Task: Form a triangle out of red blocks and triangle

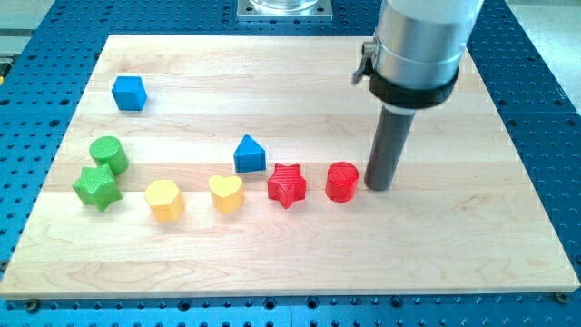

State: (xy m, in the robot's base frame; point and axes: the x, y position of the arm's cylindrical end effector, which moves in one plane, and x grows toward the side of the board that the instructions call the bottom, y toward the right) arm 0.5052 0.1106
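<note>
A wooden board lies on a blue perforated table. The arm's dark rod comes down right of centre; my tip rests on the board just right of the red cylinder, holding nothing. Whether they touch is unclear. Left of the cylinder sits a red star, and up-left of that a blue triangle. Further left along the lower middle are a yellow heart and a yellow hexagon. At far left a green cylinder touches a green star. A blue cube sits upper left.
</note>
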